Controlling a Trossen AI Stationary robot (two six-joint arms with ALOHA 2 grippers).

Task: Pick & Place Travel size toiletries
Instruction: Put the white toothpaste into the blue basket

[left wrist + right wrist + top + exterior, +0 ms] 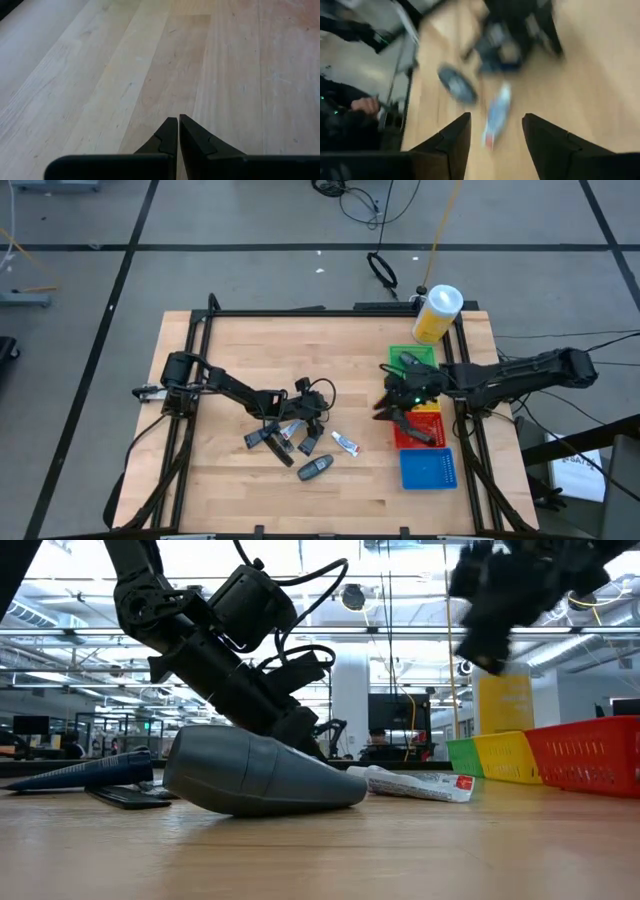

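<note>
Several travel size toiletries lie on the wooden table: a cluster of dark pieces and small tubes (pixel 280 435), a dark grey oblong piece (pixel 315 468) that fills the low view's foreground (pixel 260 772), and a white tube with blue and red marks (pixel 345 443) (pixel 496 116). My left gripper (pixel 308 423) is shut and empty, low over bare wood (pixel 178 120) beside the cluster. My right gripper (pixel 398 418) is open and empty (pixel 495 120), raised above the table (pixel 495 600) at the trays' left side, with the white tube and the grey piece ahead of it.
Green (pixel 415 358), yellow (pixel 505 755), red (pixel 425 425) and blue (pixel 428 468) trays stand in a row on the table's right. A big yellow white-capped bottle (pixel 437 313) stands at the far right corner. A person's hand (pixel 365 105) shows beyond the table.
</note>
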